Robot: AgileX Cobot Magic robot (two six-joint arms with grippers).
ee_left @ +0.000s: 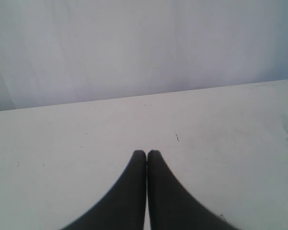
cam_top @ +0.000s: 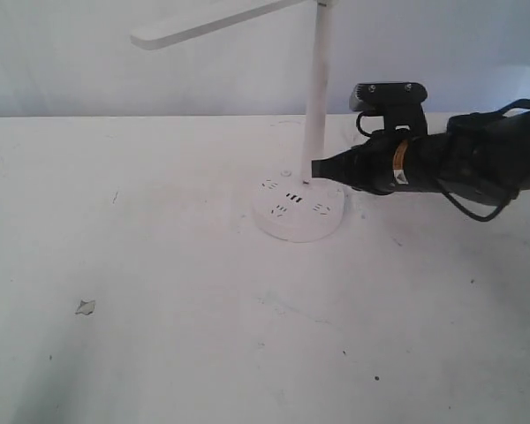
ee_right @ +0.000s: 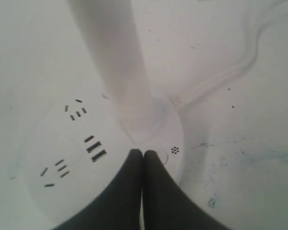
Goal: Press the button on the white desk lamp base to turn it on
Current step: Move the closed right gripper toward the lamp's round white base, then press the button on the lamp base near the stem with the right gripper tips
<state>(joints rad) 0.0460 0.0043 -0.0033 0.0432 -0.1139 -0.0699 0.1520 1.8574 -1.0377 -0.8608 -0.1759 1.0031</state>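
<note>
The white desk lamp base (cam_top: 298, 209) is a round puck with socket holes and three dark USB slots (ee_right: 94, 147), standing mid-table. Its thin white stem (cam_top: 316, 97) rises to a long lamp head (cam_top: 208, 24). My right gripper (cam_top: 318, 168) is shut, its tips just above the base's rim beside the foot of the stem (ee_right: 120, 72). In the right wrist view the shut gripper (ee_right: 143, 153) covers part of a small round button outline next to a cluster of tiny holes (ee_right: 174, 150). My left gripper (ee_left: 146, 153) is shut over bare table, away from the lamp.
A white cable (ee_right: 225, 72) runs from the base (ee_right: 62, 158) across the table behind the stem. A small scrap (cam_top: 86, 307) lies at the left of the white table (cam_top: 203, 336). A pale wall stands behind.
</note>
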